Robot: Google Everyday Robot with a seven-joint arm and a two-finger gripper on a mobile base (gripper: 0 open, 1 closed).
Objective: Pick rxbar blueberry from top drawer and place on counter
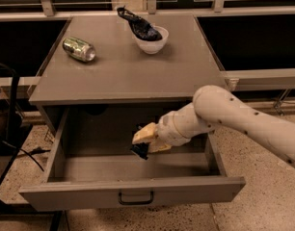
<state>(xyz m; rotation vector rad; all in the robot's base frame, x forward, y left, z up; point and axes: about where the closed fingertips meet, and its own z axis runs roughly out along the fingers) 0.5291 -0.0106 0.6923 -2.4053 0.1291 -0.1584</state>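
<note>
Now the jaws, inside the one top drawer (89,192), clench the one rxbar blueberry (139,151).

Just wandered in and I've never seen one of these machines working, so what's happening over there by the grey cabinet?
The robot's arm is reaching into the open top drawer, with its pincer inside, closed on a small dark snack bar, the rxbar blueberry. The bar is not yet out of the drawer; it is meant to go on the counter above. Up there sit a green-silver can on its side and a white bowl with a dark bag in it.
</note>
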